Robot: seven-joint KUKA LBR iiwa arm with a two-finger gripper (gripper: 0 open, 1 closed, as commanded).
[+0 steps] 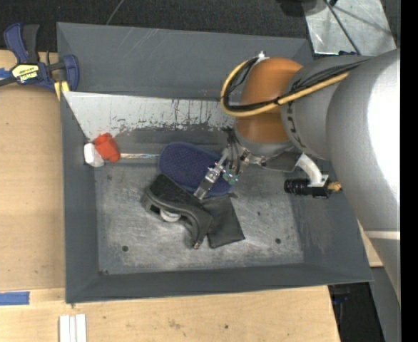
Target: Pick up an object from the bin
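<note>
My gripper (216, 177) hangs low in the middle of the bin, its fingertips at the right edge of a dark blue rounded cloth piece (184, 164). Just below the fingertips lies a black strap-like object (177, 201) with a pale round part, and a dark flat piece (223, 225) spreads to its right. I cannot make out whether the fingers are apart or together, or whether anything sits between them.
A clear tube with a red cap and white end (103, 150) lies along the back wall at the left. A small black cylinder with a yellow tip (309, 187) rests on the right. The arm and its orange cover overhang the bin's right back part.
</note>
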